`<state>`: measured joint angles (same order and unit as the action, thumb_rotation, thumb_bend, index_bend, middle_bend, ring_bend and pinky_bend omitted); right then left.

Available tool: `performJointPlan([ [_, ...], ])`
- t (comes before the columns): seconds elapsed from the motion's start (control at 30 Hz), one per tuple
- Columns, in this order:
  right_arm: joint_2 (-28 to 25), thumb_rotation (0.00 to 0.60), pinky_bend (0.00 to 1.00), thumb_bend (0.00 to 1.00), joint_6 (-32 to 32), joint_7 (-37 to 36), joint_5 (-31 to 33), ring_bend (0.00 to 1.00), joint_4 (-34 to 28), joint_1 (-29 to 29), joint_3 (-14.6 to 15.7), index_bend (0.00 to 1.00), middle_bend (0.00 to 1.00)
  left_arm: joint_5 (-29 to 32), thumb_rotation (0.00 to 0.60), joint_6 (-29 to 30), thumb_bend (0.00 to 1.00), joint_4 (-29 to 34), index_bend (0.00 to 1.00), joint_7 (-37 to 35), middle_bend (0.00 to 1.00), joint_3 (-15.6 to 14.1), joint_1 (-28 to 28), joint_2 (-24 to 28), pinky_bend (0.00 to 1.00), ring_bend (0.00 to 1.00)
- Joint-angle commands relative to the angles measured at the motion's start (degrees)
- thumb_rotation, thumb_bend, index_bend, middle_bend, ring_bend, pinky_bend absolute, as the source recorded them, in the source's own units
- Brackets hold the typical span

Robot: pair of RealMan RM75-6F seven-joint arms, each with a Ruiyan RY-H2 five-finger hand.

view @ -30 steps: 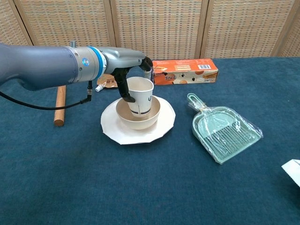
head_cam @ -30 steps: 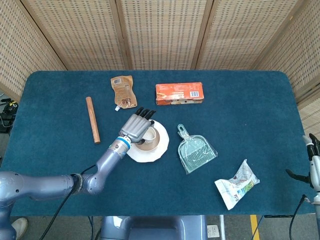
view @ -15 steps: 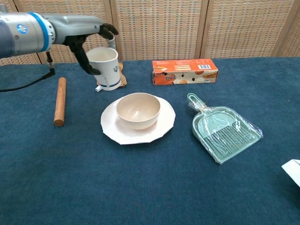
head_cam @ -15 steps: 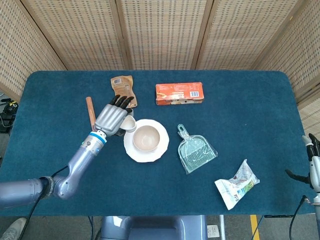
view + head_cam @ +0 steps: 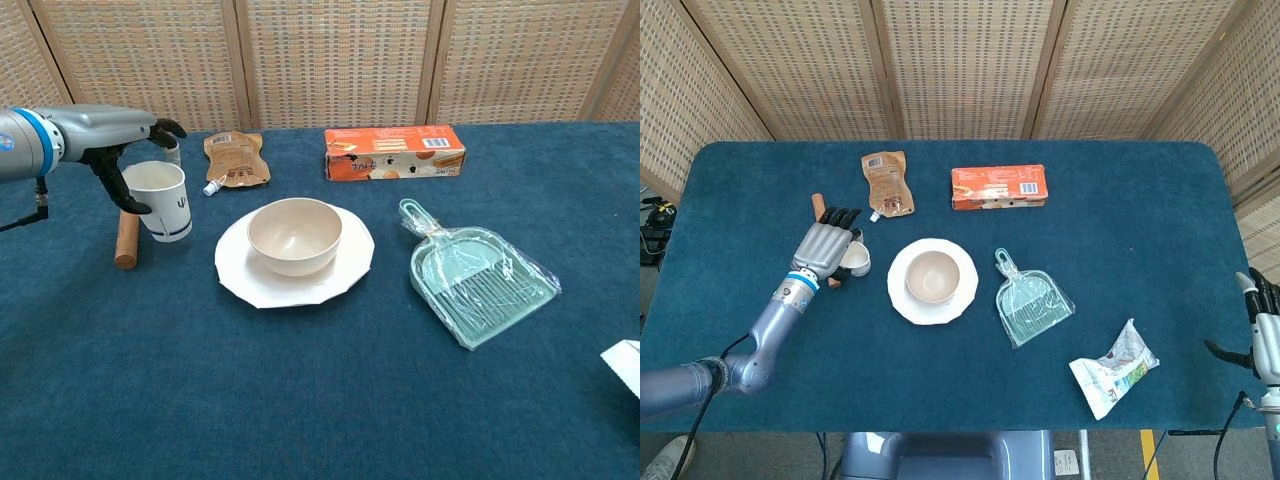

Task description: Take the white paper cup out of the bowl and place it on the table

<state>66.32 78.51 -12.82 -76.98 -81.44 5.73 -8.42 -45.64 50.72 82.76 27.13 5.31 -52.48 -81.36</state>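
My left hand [image 5: 826, 248] [image 5: 128, 150] grips the white paper cup [image 5: 160, 201] [image 5: 853, 262], upright, low over the blue table [image 5: 1120, 230] to the left of the plate. The beige bowl [image 5: 295, 235] [image 5: 933, 276] sits empty on a white plate [image 5: 250, 280] [image 5: 905, 300] in the middle of the table. Whether the cup's base touches the cloth I cannot tell. My right hand [image 5: 1265, 322] shows at the far right edge of the head view, off the table, fingers apart and holding nothing.
A wooden rod [image 5: 127, 236] lies just left of the cup, partly behind my hand. A brown pouch [image 5: 234, 158], an orange box [image 5: 394, 152], a green dustpan [image 5: 476, 277] in plastic wrap and a crumpled white packet [image 5: 1113, 368] also lie on the table.
My left hand lifted the cup out of the bowl, carried it left past the pouch, then lowered it beside the wooden rod. The bowl now stands empty.
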Motion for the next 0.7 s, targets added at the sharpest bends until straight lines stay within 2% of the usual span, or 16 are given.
performJointPlan([
  [0.03,0.00,0.600,0.00,0.13,0.05,0.01,0.03,0.00,0.02,-0.04,-0.01,0.00,0.00,-0.42,0.600,-1.14,0.28,-2.17,0.37,-0.16,0.00,-0.56,0.16,-1.94,0.00,0.00],
  [0.23,0.05,0.600,0.00,0.13,0.12,0.16,-0.16,0.00,-0.02,-0.05,0.09,0.00,0.00,-0.16,0.600,-1.88,0.27,-4.57,0.31,0.26,0.00,-1.05,0.48,-3.91,0.00,0.00],
  [0.33,0.07,0.600,0.00,0.13,0.26,0.27,-0.26,0.00,-0.08,-0.06,0.10,0.00,0.00,-0.36,0.600,-1.32,0.15,-4.62,0.23,0.09,0.00,-0.81,0.91,-4.00,0.00,0.00],
  [0.4,0.09,0.600,0.00,0.13,0.28,0.30,-0.30,0.00,-0.11,-0.07,0.12,0.00,0.00,-0.71,0.600,-0.86,0.06,-3.95,0.15,-0.36,0.00,-0.49,1.27,-3.55,0.00,0.00],
  [0.5,0.09,0.600,0.00,0.13,0.28,0.42,-0.35,0.00,-0.21,-0.06,0.16,0.00,0.00,-2.21,0.600,0.67,0.03,-1.84,0.03,-1.09,0.00,-0.04,2.08,-2.00,0.00,0.00],
  [0.7,-0.02,0.600,0.00,0.13,0.83,0.60,-0.94,0.00,-0.66,-0.15,0.28,0.00,0.00,-6.53,0.600,7.83,0.03,6.04,0.00,-3.07,0.00,0.56,5.89,2.81,0.00,0.00],
])
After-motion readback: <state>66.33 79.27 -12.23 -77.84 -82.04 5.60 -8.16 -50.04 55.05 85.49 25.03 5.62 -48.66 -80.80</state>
